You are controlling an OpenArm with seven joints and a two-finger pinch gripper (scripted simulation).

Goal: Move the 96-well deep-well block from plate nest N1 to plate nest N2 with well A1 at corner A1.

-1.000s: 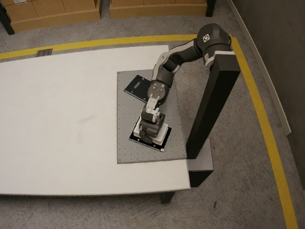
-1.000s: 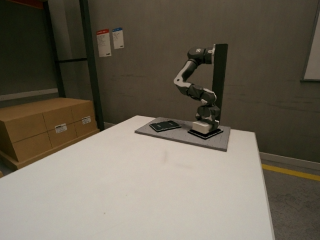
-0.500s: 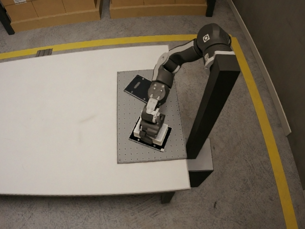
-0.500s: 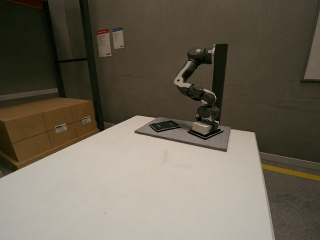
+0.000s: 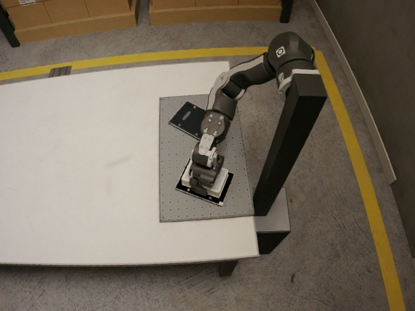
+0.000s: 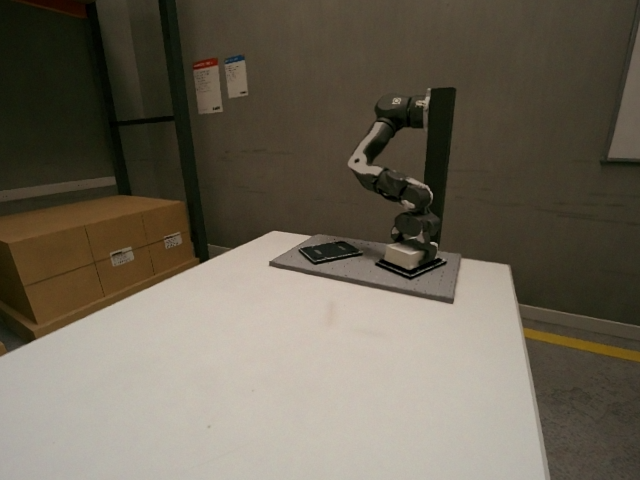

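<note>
The white deep-well block (image 5: 222, 182) (image 6: 400, 255) sits in the black plate nest N2 (image 5: 213, 199) (image 6: 413, 272) at the near end of the grey perforated baseplate (image 5: 174, 173) (image 6: 361, 273). My gripper (image 5: 205, 184) (image 6: 416, 250) reaches straight down over the block and is shut on its sides. The gripper hides most of the block's top, and I cannot make out the cut-off corner. The block looks low, on or just above the nest. The other black nest N1 (image 5: 185, 118) (image 6: 330, 251) lies empty at the far end of the baseplate.
The baseplate lies on a large white table (image 5: 83, 167) (image 6: 258, 387), near its edge. The arm's black mounting pillar (image 5: 288, 144) (image 6: 439, 155) stands right beside the baseplate. Cardboard boxes (image 5: 73, 13) (image 6: 77, 248) stand on the floor beyond the table.
</note>
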